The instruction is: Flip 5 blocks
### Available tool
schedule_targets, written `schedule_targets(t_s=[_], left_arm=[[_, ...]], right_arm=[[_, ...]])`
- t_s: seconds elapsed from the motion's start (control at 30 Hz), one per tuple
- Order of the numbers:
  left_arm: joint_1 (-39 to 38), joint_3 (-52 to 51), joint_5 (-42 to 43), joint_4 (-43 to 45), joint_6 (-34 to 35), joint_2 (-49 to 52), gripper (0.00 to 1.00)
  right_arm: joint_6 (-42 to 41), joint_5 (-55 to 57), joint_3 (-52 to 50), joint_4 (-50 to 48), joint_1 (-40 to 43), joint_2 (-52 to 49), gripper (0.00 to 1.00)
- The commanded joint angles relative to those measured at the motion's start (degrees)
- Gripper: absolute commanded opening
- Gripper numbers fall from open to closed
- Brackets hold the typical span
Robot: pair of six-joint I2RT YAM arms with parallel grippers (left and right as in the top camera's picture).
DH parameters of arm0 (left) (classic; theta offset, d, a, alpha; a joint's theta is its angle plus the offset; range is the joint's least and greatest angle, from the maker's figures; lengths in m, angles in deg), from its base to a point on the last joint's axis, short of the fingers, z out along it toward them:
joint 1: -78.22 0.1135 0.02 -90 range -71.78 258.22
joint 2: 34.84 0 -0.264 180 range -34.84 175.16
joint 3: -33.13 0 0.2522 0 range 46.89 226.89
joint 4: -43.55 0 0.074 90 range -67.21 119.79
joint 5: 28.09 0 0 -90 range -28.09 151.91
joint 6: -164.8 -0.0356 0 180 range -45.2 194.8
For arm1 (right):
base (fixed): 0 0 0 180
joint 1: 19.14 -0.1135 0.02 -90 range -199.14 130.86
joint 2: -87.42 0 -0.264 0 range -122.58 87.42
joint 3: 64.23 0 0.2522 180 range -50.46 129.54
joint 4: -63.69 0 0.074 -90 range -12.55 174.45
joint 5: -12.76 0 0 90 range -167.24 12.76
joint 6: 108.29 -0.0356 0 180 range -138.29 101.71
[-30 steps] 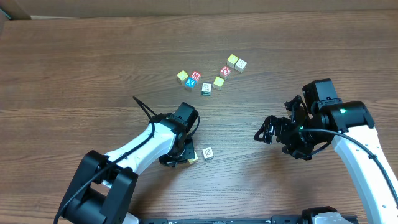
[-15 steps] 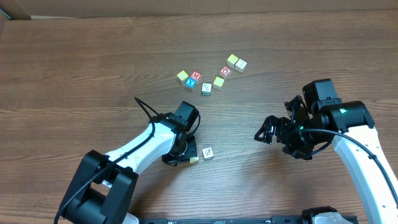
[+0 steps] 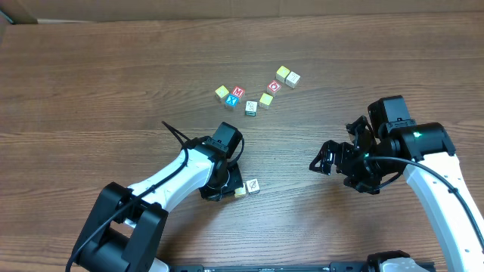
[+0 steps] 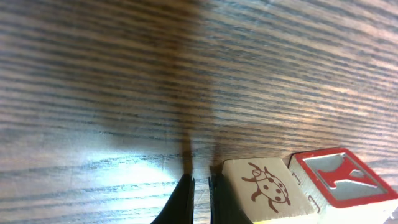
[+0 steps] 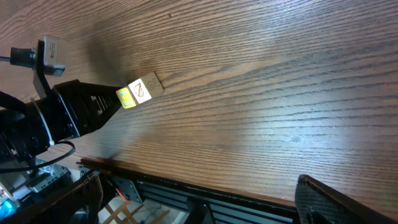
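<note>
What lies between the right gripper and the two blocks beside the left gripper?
Only bare table separates the right gripper from the two blocks; the overhead and right wrist views both show it.

Table: dark brown wood-grain top, grain running left to right, filling the overhead view. Tan strip beyond the far edge, upper left. Soft light patch reflected on the surface. Dark frame below the near edge.
</note>
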Motion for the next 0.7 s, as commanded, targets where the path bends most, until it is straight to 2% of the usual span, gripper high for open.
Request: schedule_targets(t_s=[0.0,0.2,0.67], left_arm=[[0.2,0.8,0.8,0.2,4.8,0.4,0.04],[0.2,0.8,1.0,0.3,9.0,0.4,0.04],[0.2,0.8,2.1,1.6,13.0,0.4,0.04]], right_arm=[[0.4,0.6,1.4,0.0,0.1,0.3,1.0],[0.4,0.6,1.4,0.1,0.1,0.3,1.0],[0.4,0.9,1.4,0.1,0.1,0.3,1.0]])
